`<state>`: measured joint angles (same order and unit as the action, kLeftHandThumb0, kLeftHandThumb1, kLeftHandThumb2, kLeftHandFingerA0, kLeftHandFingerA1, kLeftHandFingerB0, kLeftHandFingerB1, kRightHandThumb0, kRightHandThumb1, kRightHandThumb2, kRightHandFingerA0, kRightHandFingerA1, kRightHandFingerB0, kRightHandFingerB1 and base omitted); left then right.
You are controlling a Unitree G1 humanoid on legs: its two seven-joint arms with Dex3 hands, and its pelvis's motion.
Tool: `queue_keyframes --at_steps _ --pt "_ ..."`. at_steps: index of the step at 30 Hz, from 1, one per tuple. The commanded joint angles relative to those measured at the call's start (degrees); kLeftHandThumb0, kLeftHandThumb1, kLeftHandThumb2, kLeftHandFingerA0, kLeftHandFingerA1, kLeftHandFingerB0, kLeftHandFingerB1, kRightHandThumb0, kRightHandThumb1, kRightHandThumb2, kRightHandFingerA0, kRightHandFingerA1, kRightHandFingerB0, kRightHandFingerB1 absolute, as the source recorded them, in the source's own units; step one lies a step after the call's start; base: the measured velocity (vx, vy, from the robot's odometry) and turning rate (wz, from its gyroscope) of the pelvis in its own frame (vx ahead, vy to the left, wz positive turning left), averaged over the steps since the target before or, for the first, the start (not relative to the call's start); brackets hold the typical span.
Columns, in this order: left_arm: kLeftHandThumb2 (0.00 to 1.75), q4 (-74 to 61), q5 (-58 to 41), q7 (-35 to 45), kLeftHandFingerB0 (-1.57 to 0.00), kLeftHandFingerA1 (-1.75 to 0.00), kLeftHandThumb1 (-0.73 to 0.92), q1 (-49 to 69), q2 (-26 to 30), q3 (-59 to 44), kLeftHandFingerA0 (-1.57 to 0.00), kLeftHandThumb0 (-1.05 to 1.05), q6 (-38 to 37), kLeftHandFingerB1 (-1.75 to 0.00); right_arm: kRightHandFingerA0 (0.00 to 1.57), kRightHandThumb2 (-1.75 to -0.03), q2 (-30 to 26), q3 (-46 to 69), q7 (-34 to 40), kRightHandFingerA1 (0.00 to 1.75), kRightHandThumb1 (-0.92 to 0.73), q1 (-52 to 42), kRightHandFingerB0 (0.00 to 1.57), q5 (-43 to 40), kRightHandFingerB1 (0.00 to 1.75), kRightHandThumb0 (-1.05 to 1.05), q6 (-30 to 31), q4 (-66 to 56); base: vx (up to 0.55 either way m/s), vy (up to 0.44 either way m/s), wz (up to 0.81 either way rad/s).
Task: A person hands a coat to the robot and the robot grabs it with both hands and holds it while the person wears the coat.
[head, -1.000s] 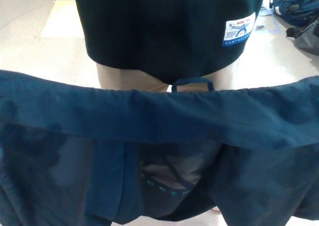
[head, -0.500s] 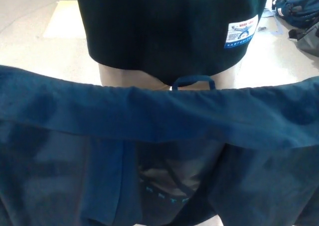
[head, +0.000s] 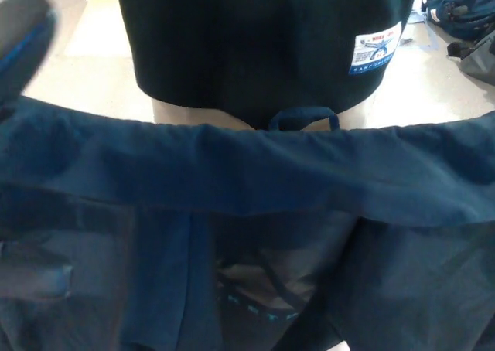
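A blurred dark finger of the left hand has come in at upper left, and the coat sits slightly higher.
Only part of the robot's left hand shows, its fingers at the left edge; the soft, light coat hangs spread nearest, hanging loop at the collar, before the person — best held along the collar.

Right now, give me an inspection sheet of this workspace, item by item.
Surface: pale floor, no table in view.
Job's things: dark blue coat stretched wide across the view, hanging loop at collar centre; person in a dark top with their back to the camera, right behind it.
Clutter: blue bag on the floor at upper right; flat yellowish sheet at upper left.
Hands: fingers of the left hand at the left edge, upper left and lower left.
Cables: nothing seen.
Surroundings: indoor floor only.
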<state>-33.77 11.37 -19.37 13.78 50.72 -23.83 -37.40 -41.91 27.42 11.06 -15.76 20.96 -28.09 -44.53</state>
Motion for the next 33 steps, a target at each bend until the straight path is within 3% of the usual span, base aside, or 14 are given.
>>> queue_keyframes --at_steps 1,14,16,17,18,19,20,21,22,23,26,27,28,33 --pt "0.93 5.1 10.2 18.5 0.0 -0.18 0.61 -6.1 3.9 10.7 -0.1 -0.96 16.4 0.0 0.62 -0.65 -5.4 -7.8 -19.5 0.46 -0.76 6.4 0.0 1.8 0.0 -0.77 20.1 3.5 0.0 0.0 0.0" --pt "0.89 5.4 13.4 27.9 0.0 -0.31 0.52 -9.8 4.3 17.8 -0.08 -0.83 25.0 -0.06 0.66 -0.64 -5.6 -16.9 -26.9 0.46 -0.73 16.7 0.0 5.4 0.0 -0.84 29.7 9.2 0.0 0.0 0.0" --pt "0.74 5.6 13.7 29.1 0.0 -0.29 0.51 -11.1 4.2 18.7 -0.08 -0.85 26.2 -0.02 0.64 -0.64 -5.7 -18.6 -28.6 0.45 -0.74 18.8 0.0 6.9 0.0 -0.84 31.7 9.9 0.0 0.0 0.0" --pt "0.59 5.7 13.9 29.9 0.0 -0.31 0.62 -12.1 4.3 19.2 -0.08 -0.83 27.1 -0.07 0.64 -0.64 -5.9 -19.7 -29.6 0.45 -0.76 20.2 0.0 8.0 0.03 -0.85 32.4 10.7 0.0 0.0 0.0" --pt "0.89 5.8 14.2 31.4 0.0 -0.31 0.52 -14.0 4.4 20.2 -0.09 -0.83 28.8 -0.06 0.63 -0.65 -6.4 -21.9 -31.8 0.44 -0.77 23.0 0.0 10.3 0.05 -0.86 34.0 12.1 0.0 0.0 0.0" --pt "0.89 6.0 14.4 32.0 0.0 -0.31 0.52 -14.7 4.4 20.5 -0.09 -0.83 29.3 -0.06 0.63 -0.65 -6.6 -22.8 -32.9 0.44 -0.77 24.0 0.0 11.0 0.05 -0.86 34.8 12.4 0.0 0.0 0.0" --pt "0.9 6.4 14.9 32.7 0.0 -0.31 0.52 -16.1 4.3 21.3 -0.1 -0.83 30.0 -0.07 0.61 -0.64 -6.9 -24.0 -34.6 0.44 -0.76 25.6 0.0 11.7 0.09 -0.87 35.7 12.9 0.0 0.0 0.0" --pt "0.61 6.7 15.3 33.0 0.0 -0.3 0.62 -16.9 4.2 21.6 -0.07 -0.85 30.3 -0.12 0.37 -0.64 -7.0 -24.7 -35.3 0.38 -0.77 26.4 0.0 12.4 0.08 -0.87 35.9 13.2 0.0 0.0 0.0" --pt "0.61 6.9 15.6 33.0 0.0 -0.3 0.62 -17.1 4.1 21.6 -0.07 -0.85 30.3 -0.12 0.37 -0.64 -7.0 -25.2 -35.4 0.38 -0.77 26.7 0.0 13.0 0.08 -0.87 35.7 13.3 0.0 0.0 0.0" --pt "0.59 7.3 16.1 33.0 0.0 -0.3 0.62 -17.6 3.9 21.8 -0.08 -0.83 30.3 -0.14 0.0 -1.01 -6.5 -25.5 -35.2 0.14 -0.63 26.8 0.0 13.4 0.07 -0.89 35.6 12.8 0.0 0.0 0.0" --pt "0.59 7.7 17.1 33.9 0.0 -0.3 0.62 -19.0 3.5 22.5 -0.07 -0.83 31.3 -0.15 0.0 -1.0 -5.8 -26.6 -35.6 0.08 -0.62 27.5 0.0 15.0 0.07 -0.9 36.4 11.9 0.0 0.0 0.0" --pt "0.89 7.7 17.1 34.2 -0.02 -0.32 0.48 -19.1 3.3 22.7 -0.03 -0.77 31.7 -0.13 0.0 -0.63 -5.7 -27.1 -36.0 0.14 -0.76 27.8 0.0 16.0 0.14 -0.86 36.8 11.7 0.0 0.0 0.0" --pt "0.88 8.1 17.1 34.6 -0.06 -0.33 0.5 -19.6 2.8 23.1 -0.06 -0.8 32.4 -0.1 0.0 -1.0 -5.5 -28.4 -37.1 0.2 -0.6 28.6 0.0 17.5 0.12 -0.86 37.5 12.0 0.0 0.0 0.0" --pt "0.91 10.0 19.6 36.0 -0.08 -0.31 0.55 -21.6 1.9 24.8 -0.07 -0.87 34.2 -0.07 0.05 -0.98 -5.0 -32.1 -38.4 0.17 -0.63 30.6 0.09 20.5 0.11 -0.94 37.6 14.9 0.0 0.0 0.0"
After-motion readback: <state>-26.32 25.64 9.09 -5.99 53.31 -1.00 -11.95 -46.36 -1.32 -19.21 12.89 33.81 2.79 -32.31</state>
